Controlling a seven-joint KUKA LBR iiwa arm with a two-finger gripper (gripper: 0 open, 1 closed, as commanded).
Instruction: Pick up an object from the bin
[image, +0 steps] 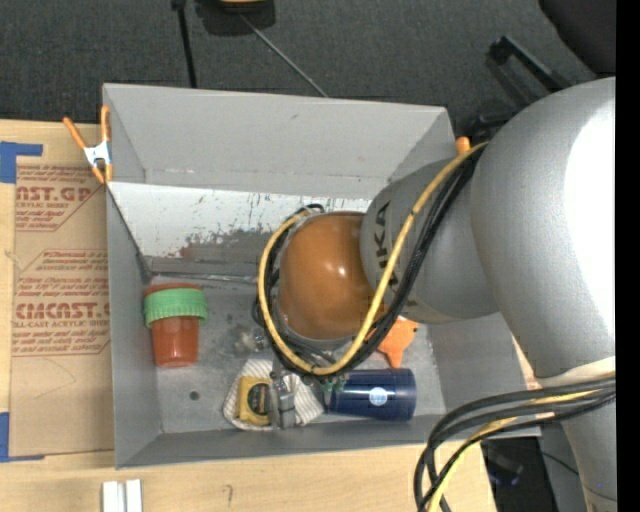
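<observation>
The tool (284, 396), its width untellable, seems at the reaching step. A yellow tape measure (254, 398) lies just view-left of it, so centring and then closing likely come next.

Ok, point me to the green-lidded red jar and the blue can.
green-lidded red jar (175, 335): camera view, red body under the lid.
blue can (371, 394): camera view, middle of its side.

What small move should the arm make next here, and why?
Probably lower straight down: the gripper hangs over the yellow tape measure by the near wall of the bin, and the blue can lies close beside it, so sideways travel risks nudging that.
</observation>
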